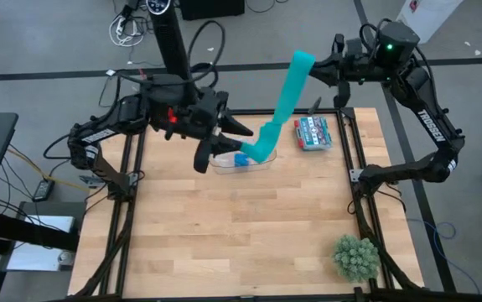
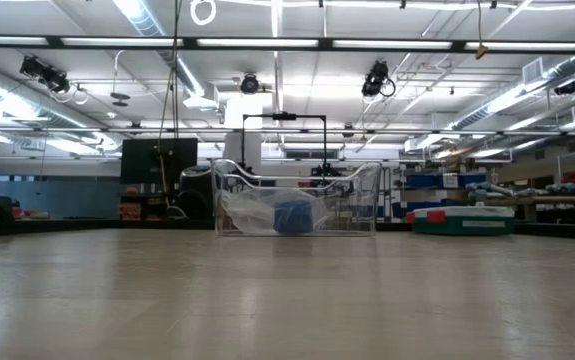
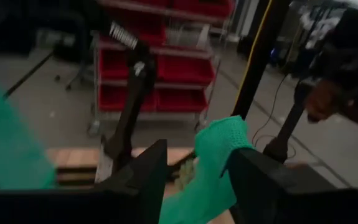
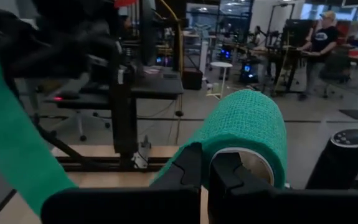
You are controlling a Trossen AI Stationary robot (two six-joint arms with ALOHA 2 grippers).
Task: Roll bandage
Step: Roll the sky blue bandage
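Note:
The teal-green bandage [image 1: 284,101] stretches as a long ribbon in the air, from a coil at its far upper end [image 1: 300,59] down to its near lower end [image 1: 260,149]. My right gripper [image 1: 314,70] is shut on the coil [image 4: 247,124] beyond the table's far edge. My left gripper [image 1: 239,141] is partly open around the lower end [image 3: 213,162], just above a clear container [image 1: 241,162]. Neither gripper shows in the low view. My left gripper has the ribbon's bunched lower end [image 3: 219,149] between its two fingers [image 3: 253,180], coming level from the table's left. That end is clear of the table, and the ribbon runs up and away from it. My right gripper pinches the wall of the coil [image 4: 197,146] between its two close-set fingers [image 4: 228,171], next to the coil's pale hollow core [image 4: 253,163]. The coil is lifted clear, and the ribbon runs down from it to the left gripper.
The clear container [image 2: 292,212] stands at the table's far middle with a blue roll [image 2: 293,217] inside. A red and teal box [image 1: 312,132] lies to its right. A green plant [image 1: 356,257] stands at the near right corner. People show far off in the room.

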